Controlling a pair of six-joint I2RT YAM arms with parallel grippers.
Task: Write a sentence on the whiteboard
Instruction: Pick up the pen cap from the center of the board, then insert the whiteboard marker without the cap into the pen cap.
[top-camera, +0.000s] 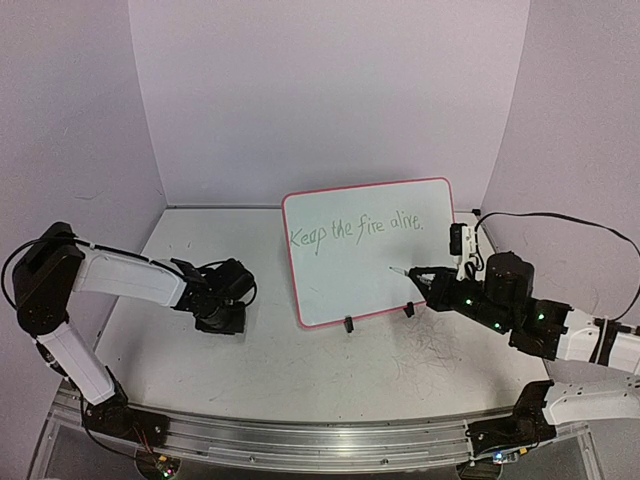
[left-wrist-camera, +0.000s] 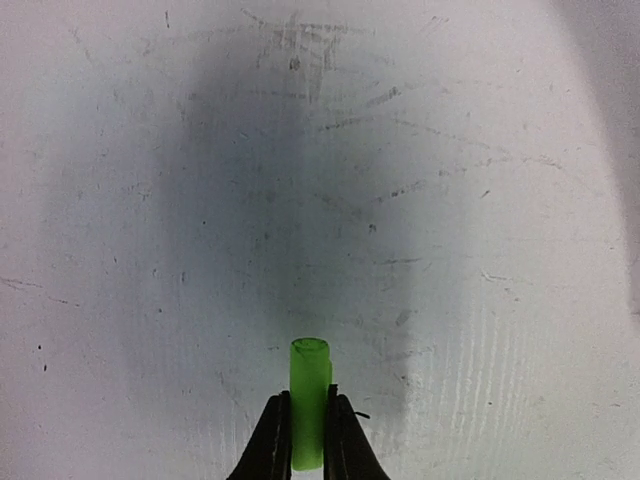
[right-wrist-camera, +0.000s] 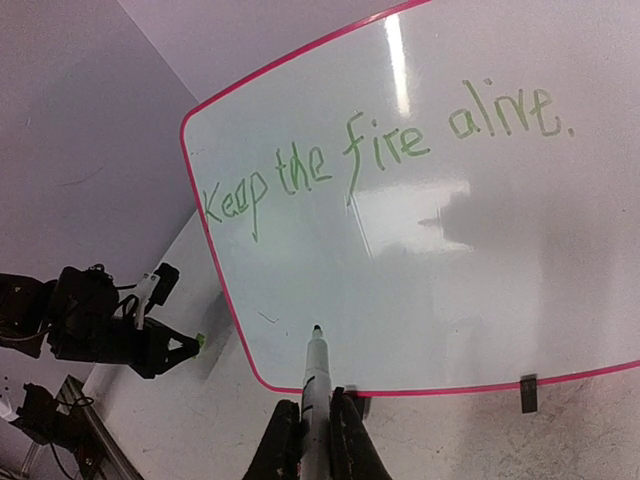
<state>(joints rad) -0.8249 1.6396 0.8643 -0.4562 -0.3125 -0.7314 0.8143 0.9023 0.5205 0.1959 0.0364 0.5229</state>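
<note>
Room: pale lilac walls (top-camera: 320, 90) on three sides, even light, no hard shadows. The table (top-camera: 300, 370) is white and well worn. I see fine scratches all over it and a patch of dark scribbles on the right, in front of the right arm. An aluminium rail (top-camera: 300, 440) runs along the near edge under both bases. A black cable (top-camera: 560, 218) loops along the right wall.

Whiteboard (top-camera: 370, 280): it stands on the table toward the back, right of centre, and is tipped back on two black clip feet (top-camera: 348, 324). The red-pink rim is whole all round. The sentence (top-camera: 355, 228) runs across the upper part in thin green hand: "Keep the fire alive." with its full stop. The board below the text is bare and glossy, with a bright streak of glare in the right wrist view.

Left gripper (left-wrist-camera: 309, 400): it points down at the table, left of the board and well apart from it. The jaws are clamped on a short green cap (left-wrist-camera: 309, 375), which stands upright between them. Under it is a soft dark shadow on scuffed table.

Right gripper (right-wrist-camera: 315, 405): the jaws are closed on a marker (right-wrist-camera: 314, 365), whose tip points at the bare lower part of the board beneath the writing. I cannot tell whether the tip touches the surface.
</note>
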